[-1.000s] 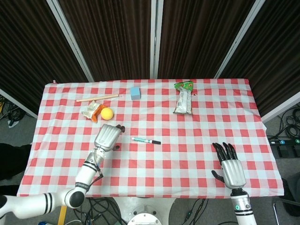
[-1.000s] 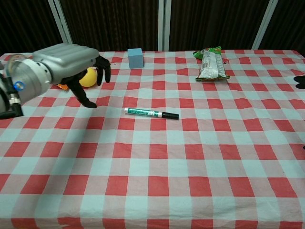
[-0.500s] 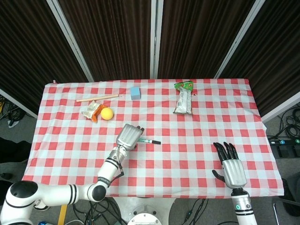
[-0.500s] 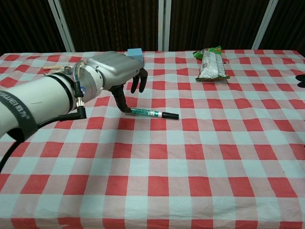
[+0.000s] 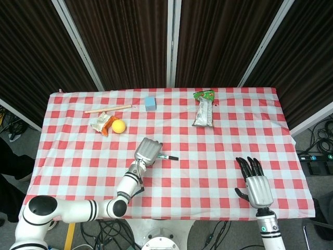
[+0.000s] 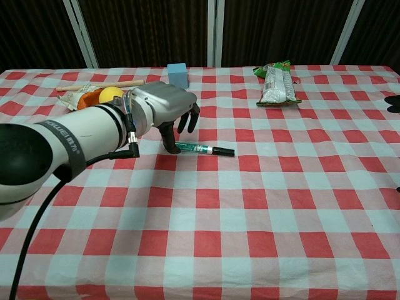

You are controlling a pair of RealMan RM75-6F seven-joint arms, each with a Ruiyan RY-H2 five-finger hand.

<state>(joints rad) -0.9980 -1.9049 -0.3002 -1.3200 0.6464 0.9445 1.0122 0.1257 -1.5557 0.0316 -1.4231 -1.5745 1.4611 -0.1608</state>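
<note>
One left hand (image 6: 164, 111) now over marker (image 6: 203, 149), closer.

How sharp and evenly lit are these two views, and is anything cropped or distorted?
Head view: sharp, even light, soft shadows; the tablecloth shows whole, the left robot hand over the marker. Chest view: the near left arm looms large at the frame's left, the marker stays crisp, and the right robot hand is cut off at the right edge.

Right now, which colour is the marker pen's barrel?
Green marker pen barrel, black cap; clearest in chest view.
</note>
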